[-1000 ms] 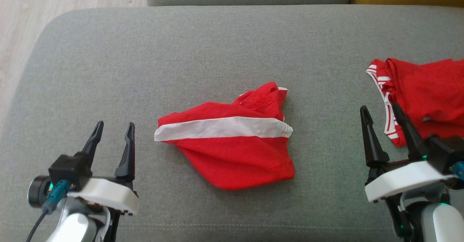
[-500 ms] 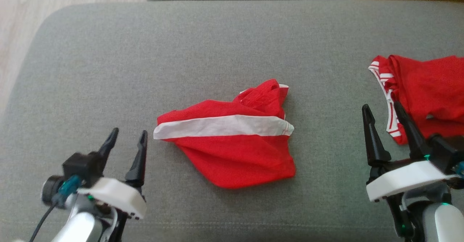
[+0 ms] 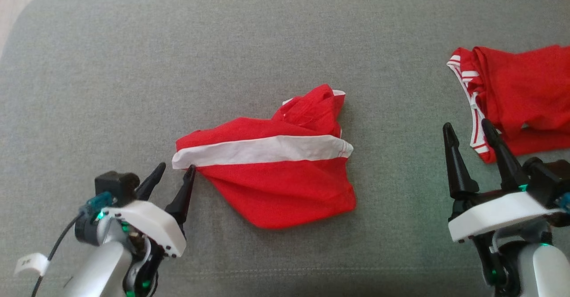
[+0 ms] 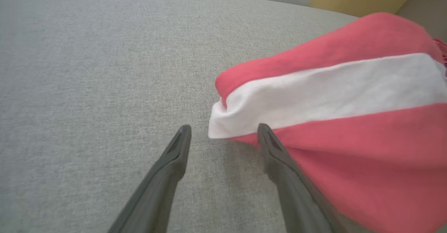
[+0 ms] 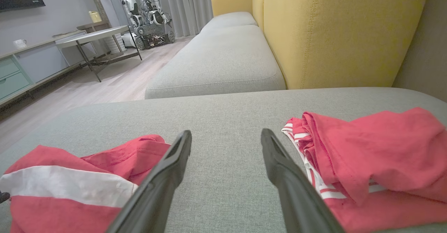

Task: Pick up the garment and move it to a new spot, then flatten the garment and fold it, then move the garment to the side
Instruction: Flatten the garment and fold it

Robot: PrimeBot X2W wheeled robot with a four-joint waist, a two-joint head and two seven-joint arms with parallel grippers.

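Garment (image 3: 271,176) is mid-cushion on the grey cushion (image 3: 267,43): a crumpled red heap with a broad white band (image 3: 262,150) running across it left to right, plus a bunched red fold sticking up at the far right end. Not flattened, not folded. Left claw (image 3: 176,167) is released, fingers spread and nothing between them. It sits at the garment's left corner, where the white band ends. In the left wrist view the band's corner pokes into the gap between the fingertips, and the finger nearer the garment overlaps the red edge just below the band. Can't confirm actual contact with the cloth. Right claw (image 3: 466,124) is also released, fingers wide and holding nothing. It is well apart from the task garment, over at the right side of the cushion. A second red garment (image 3: 521,96) with red-and-white striped trim lies crumpled at the right edge. In the head view the right claw's outer finger overlaps that striped trim, and the right wrist view shows the pile just beside that finger. Behind the cushion in the right wrist view are a yellow backrest (image 5: 335,30) and a pale wood floor (image 5: 104,82).
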